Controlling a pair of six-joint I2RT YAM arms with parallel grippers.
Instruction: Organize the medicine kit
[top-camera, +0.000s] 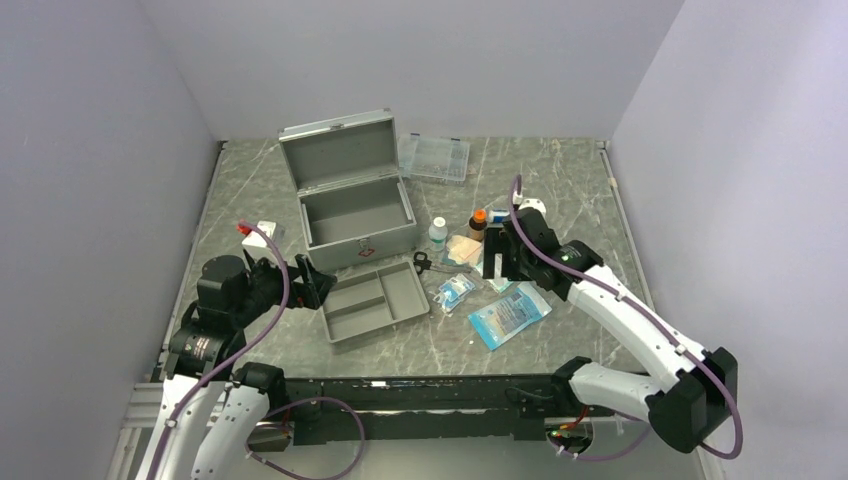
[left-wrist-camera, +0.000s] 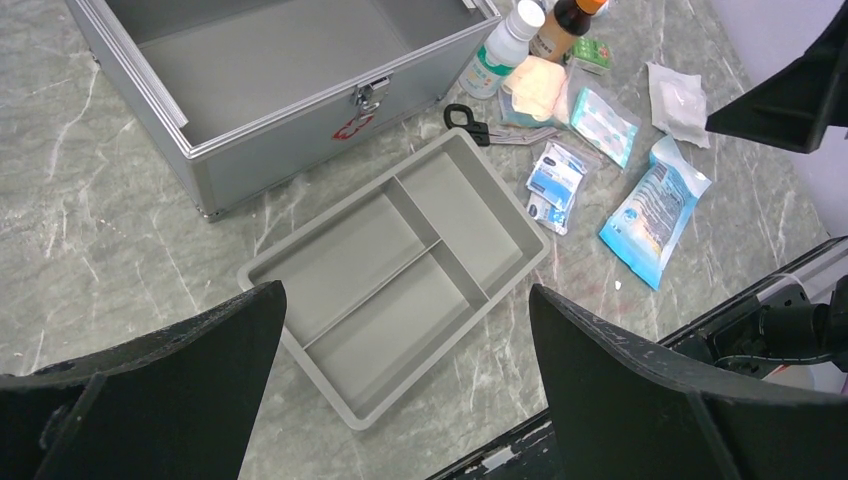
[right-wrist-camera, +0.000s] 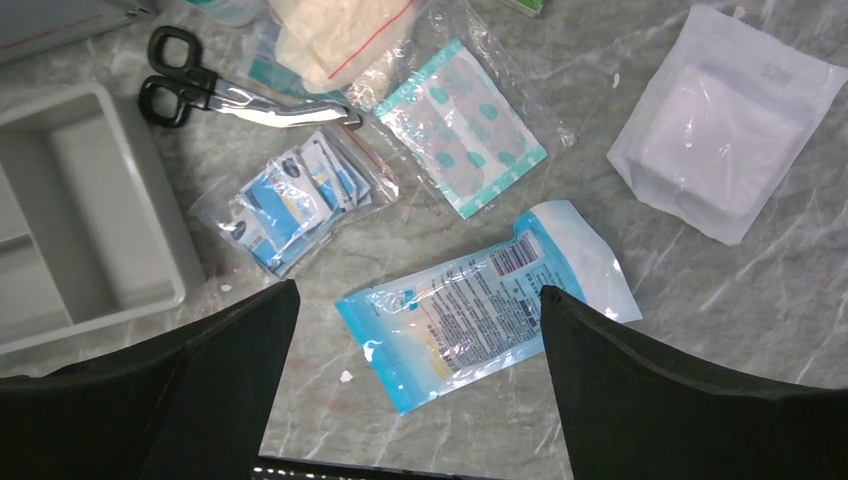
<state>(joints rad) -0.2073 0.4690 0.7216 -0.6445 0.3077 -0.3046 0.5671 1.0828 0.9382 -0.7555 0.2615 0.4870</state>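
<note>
Grey metal medicine kit (top-camera: 358, 238), boxy, lid raised, stands far-centre on the veined stone counter (top-camera: 560, 180), just beyond the left gripper (top-camera: 318, 284) and left of the right gripper (top-camera: 503, 266); both gape apart, empty.

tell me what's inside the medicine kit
Nothing shows inside the open medicine kit, only its bare grey floor. The strip just behind its front wall is hidden.
</note>
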